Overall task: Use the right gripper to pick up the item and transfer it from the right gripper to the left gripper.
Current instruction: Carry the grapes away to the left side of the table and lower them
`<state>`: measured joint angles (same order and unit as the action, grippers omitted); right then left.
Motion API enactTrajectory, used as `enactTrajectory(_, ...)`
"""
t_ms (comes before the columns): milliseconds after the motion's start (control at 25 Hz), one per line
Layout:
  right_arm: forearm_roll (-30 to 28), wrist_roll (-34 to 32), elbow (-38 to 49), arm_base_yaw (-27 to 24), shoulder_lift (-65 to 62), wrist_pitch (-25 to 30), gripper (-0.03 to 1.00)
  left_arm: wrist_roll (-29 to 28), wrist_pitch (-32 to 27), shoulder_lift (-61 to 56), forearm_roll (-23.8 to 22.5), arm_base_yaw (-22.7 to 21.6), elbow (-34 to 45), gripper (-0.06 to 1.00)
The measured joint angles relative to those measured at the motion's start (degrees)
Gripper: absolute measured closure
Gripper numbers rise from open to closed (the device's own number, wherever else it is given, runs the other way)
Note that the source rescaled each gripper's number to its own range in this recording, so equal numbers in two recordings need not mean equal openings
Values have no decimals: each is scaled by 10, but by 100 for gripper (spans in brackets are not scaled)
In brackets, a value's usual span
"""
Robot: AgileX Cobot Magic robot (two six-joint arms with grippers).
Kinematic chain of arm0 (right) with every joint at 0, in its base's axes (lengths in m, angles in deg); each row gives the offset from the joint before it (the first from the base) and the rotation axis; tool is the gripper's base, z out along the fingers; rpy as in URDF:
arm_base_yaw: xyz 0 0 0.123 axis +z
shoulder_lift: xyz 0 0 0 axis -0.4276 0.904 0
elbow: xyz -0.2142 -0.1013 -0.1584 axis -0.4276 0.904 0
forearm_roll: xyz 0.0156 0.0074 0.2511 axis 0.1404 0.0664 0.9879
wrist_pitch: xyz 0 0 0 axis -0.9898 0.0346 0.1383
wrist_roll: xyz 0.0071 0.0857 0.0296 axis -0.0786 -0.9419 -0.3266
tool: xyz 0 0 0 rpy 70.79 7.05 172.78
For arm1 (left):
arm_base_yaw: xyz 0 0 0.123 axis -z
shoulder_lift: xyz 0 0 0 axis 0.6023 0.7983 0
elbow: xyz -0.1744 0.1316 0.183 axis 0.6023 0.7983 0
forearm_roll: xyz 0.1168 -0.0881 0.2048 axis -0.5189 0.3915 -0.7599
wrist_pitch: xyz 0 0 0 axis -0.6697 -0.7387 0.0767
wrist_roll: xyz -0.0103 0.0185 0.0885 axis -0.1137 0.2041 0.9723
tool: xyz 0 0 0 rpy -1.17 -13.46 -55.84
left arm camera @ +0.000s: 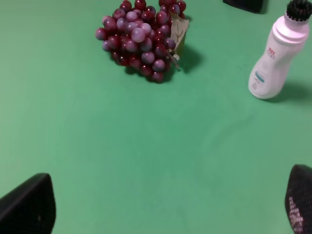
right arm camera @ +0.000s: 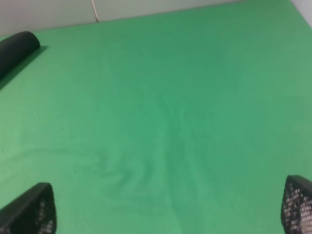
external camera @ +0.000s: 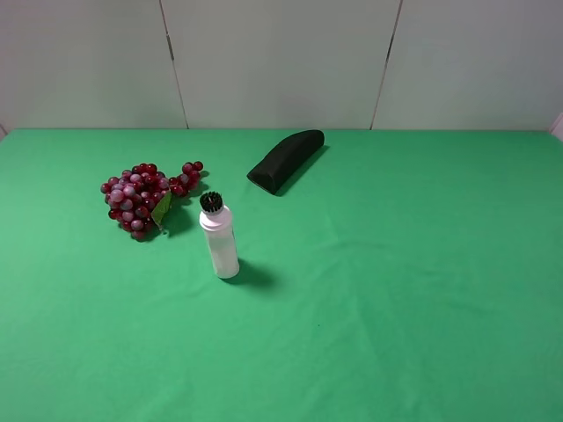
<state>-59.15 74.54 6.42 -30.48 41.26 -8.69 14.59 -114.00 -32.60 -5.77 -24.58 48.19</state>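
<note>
- The table, covered with green cloth, carries all things.
- The black wedge-shaped case lies near the back wall.
- The long bunch of glossy dark-red and pinkish grapes lies on the table's left part — just beside the white bottle with black brush cap, not touching it.
- The left gripper and the right gripper — jaws wide apart, holding nothing.
</note>
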Motion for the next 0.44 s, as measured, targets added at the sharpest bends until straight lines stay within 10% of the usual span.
enactTrajectory(440, 0, 0, 0, 0, 0, 0, -3, -3, 0, 0, 0, -101, 0, -4)
